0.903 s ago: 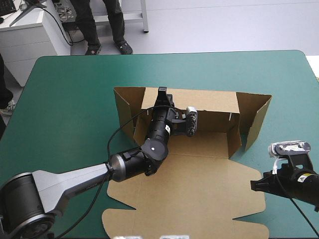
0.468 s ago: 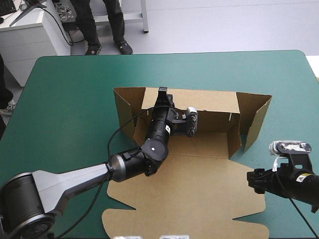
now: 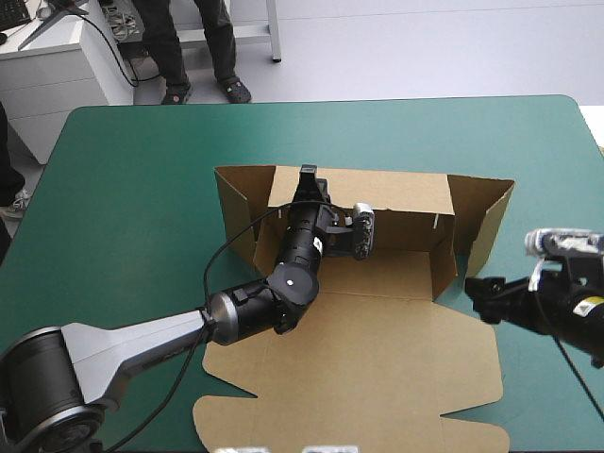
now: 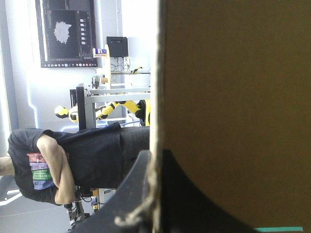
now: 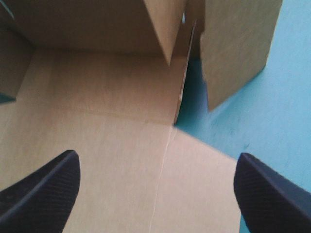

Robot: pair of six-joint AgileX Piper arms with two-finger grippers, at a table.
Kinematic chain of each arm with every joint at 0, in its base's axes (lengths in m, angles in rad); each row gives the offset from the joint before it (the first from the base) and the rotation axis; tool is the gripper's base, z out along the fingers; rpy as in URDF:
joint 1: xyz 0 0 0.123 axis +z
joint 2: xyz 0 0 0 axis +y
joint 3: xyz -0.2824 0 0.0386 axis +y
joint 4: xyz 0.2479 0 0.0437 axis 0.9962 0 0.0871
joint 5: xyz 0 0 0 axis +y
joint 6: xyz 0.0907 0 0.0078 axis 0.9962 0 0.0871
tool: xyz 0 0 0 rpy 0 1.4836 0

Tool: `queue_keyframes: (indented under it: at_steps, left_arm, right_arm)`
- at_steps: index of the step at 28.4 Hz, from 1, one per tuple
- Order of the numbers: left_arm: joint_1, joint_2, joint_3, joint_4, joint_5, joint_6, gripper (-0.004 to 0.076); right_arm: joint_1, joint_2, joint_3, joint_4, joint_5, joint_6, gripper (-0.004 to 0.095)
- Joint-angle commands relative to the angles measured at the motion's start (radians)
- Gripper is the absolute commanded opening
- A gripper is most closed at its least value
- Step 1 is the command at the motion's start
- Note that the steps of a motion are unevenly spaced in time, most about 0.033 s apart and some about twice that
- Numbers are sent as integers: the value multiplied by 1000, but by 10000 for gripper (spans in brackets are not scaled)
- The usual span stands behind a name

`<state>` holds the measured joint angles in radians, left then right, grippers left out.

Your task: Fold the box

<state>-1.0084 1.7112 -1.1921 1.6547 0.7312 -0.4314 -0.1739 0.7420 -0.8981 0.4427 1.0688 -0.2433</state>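
Observation:
The brown box point(image 3: 377, 203) lies mid-table with its back wall and both end flaps raised and its lid point(image 3: 368, 368) flat toward the near edge. My left gripper point(image 3: 307, 177) reaches over the lid and is shut on the top edge of the back wall. In the left wrist view the board point(image 4: 233, 97) runs edge-on between the black fingers point(image 4: 141, 194). My right gripper point(image 3: 479, 291) hovers open beside the box's right side wall point(image 3: 444, 260). In the right wrist view, the right gripper point(image 5: 156, 155) is spread over the lid's corner, with the right end flap point(image 5: 238, 48) ahead.
Bare teal-green cover point(image 3: 132, 208) stretches to the left of the box and beyond it. A narrow strip of cover point(image 3: 547, 189) lies between the right flap and the table's right edge.
My right gripper has opened and moved away from the near edge, up to the box's right side wall. The left arm and the box have not moved.

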Motion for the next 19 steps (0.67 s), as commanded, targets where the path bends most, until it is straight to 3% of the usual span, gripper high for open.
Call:
queue_keyframes:
  at_steps: [1, 11, 16, 19]
  left_arm:
    - [-8, -43, -25, 50, 22, -7, -8]
    - [-68, -43, -25, 42, 33, -12, -8]
    - [-105, -43, -25, 46, 72, -35, -8]
    - [-105, -43, -25, 46, 83, -69, -8]
  right_arm:
    - [4, 92, -180, -19, -91, 14, 769]
    - [4, 492, -637, -92, -13, 48, 769]
    - [4, 658, -769, -118, 61, 55, 769]
    - [4, 735, -788, -202, 75, 100, 769]
